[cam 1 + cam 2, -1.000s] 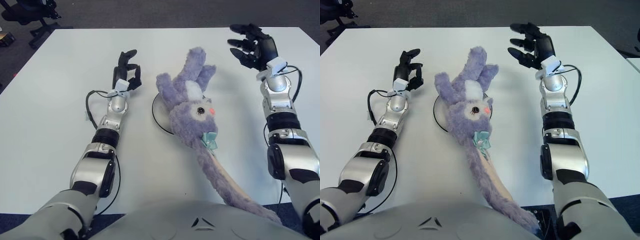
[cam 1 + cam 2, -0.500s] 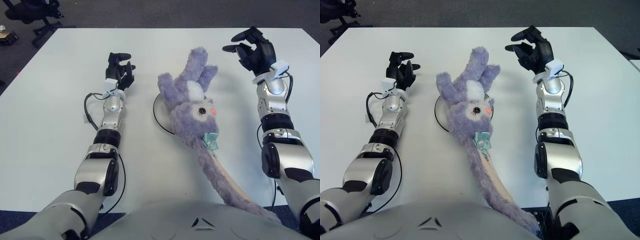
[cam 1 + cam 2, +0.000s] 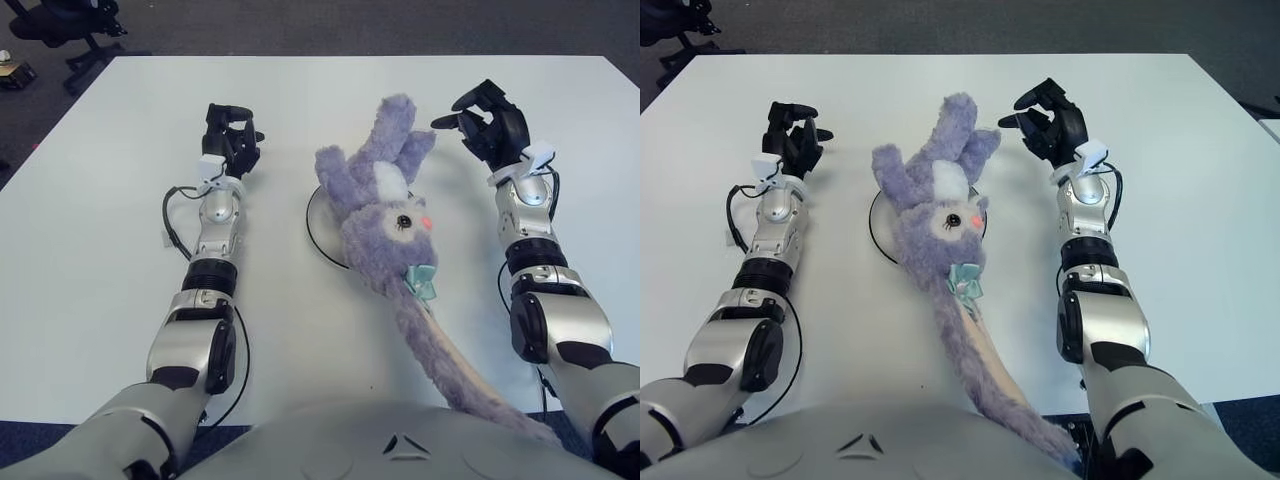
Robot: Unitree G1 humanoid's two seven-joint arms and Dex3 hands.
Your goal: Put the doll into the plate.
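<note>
A purple plush rabbit doll (image 3: 385, 215) lies across the small white plate (image 3: 318, 225). Its head and ears cover most of the plate, and its long body trails toward my torso at the bottom right. My right hand (image 3: 485, 118) hovers to the right of the doll's ears, fingers curled and empty. My left hand (image 3: 228, 132) is up to the left of the plate, fingers loosely curled, holding nothing.
The white table (image 3: 90, 230) stretches around both arms. Dark floor and an office chair base (image 3: 70, 25) lie beyond the far edge. A cable (image 3: 172, 215) loops beside my left forearm.
My right hand has moved left and nearer, toward the doll's ears. My left hand has drifted left, away from the plate. The doll has not moved.
</note>
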